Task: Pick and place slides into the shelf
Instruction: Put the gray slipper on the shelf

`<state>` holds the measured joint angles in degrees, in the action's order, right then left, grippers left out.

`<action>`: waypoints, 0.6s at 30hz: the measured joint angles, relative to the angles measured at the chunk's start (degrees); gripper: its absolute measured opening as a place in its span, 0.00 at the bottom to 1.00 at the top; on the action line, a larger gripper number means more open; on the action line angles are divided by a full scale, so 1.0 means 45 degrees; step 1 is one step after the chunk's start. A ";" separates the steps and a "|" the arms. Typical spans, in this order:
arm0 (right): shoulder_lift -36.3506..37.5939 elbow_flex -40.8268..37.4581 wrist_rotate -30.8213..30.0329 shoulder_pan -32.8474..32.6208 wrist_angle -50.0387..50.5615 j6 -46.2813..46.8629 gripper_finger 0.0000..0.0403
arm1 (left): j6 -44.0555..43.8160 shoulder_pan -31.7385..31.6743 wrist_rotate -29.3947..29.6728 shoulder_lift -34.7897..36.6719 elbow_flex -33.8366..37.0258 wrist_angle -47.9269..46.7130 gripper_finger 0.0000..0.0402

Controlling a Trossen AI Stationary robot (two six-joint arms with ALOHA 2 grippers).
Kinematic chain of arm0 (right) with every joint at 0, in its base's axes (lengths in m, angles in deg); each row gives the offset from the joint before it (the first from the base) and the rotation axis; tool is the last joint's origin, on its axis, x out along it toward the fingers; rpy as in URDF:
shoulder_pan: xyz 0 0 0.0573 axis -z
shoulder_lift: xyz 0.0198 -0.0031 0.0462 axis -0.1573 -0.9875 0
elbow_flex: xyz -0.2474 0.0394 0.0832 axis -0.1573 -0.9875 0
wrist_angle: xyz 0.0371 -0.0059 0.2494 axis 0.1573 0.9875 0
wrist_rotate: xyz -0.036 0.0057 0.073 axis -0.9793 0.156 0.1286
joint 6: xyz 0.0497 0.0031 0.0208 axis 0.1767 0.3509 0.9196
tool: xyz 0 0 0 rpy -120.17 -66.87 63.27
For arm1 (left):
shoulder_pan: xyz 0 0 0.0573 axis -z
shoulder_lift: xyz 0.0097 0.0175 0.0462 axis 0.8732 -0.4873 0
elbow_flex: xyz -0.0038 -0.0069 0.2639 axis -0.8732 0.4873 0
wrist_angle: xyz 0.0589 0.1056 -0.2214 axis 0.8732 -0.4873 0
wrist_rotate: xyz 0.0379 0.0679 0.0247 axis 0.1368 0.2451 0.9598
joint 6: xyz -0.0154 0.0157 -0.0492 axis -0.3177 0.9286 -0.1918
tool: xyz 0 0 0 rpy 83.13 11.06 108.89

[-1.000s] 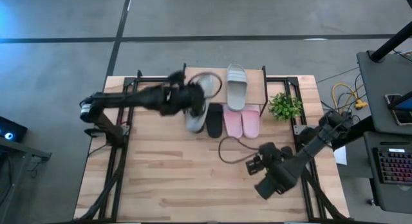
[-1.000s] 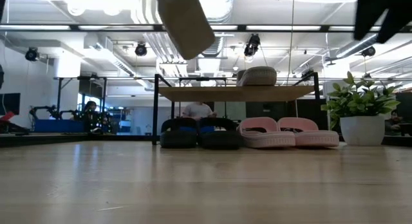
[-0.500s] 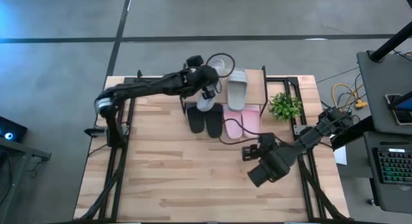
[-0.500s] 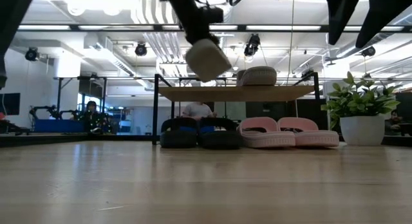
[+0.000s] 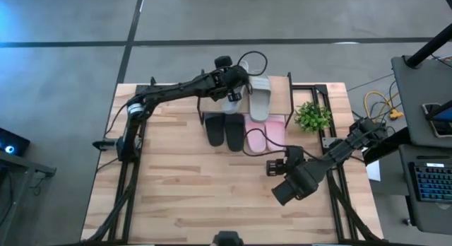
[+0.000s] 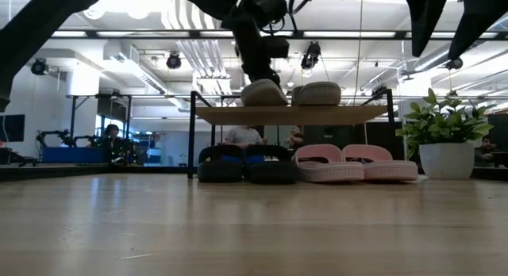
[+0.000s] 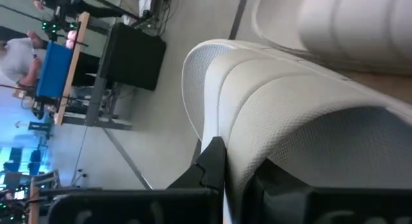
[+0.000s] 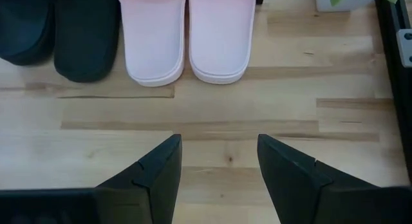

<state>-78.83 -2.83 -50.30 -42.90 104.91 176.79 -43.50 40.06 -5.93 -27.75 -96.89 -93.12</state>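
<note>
While I look at the shelf from above, I see its light wooden plank top carrying one grey-green slide lying flat, and a second grey-green slide that is touching down on the plank just beside it. Under the plank, on the desk, stand four more slides in a row: the black pair on the left side and the pale pink pair next to it, heels toward me in the low view.

My left gripper is closed on the second grey-green slide; in the left wrist view its fingers pinch the edge of the wide strap. This slide is soft, with a fine mesh-like texture and ridges across the strap. It looks tilted, its front resting on the plank.

My right gripper hangs over the bare desk in front of the pink pair, its fingers partly open and holding nothing.

The desk is light wood planks with black frame rails at both sides. A small green potted plant stands to the right of the shelf. Behind the desk I see a large room with ceiling lights, pipes, and a person partly hidden behind the shelf.
</note>
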 joint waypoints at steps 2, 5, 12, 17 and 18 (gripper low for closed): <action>0.0000 0.0000 0.0004 0.0000 0.0003 -0.0005 0.48 | -0.0018 0.0002 -0.0152 -0.0017 -0.0167 -0.0122 0.00; 0.0000 0.0000 0.0001 0.0000 0.0005 -0.0023 0.48 | -0.0043 0.0035 -0.0765 -0.0012 -0.0186 -0.0498 0.03; 0.0000 0.0000 -0.0004 0.0000 0.0005 -0.0260 0.48 | -0.1283 0.0058 -0.1161 0.0021 -0.0132 -0.0728 0.21; 0.0000 0.0000 -0.0004 0.0000 0.0009 -0.0554 0.48 | -0.2091 0.0058 -0.2414 0.0247 -0.0208 -0.1149 0.35; 0.0000 0.0000 -0.0006 0.0000 0.0008 -0.0623 0.48 | -0.2279 0.0058 -0.2560 0.0263 -0.0208 -0.1244 0.38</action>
<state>-78.83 -2.83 -50.33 -42.90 104.95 173.98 -53.75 40.32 -17.45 -26.56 -97.83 -98.72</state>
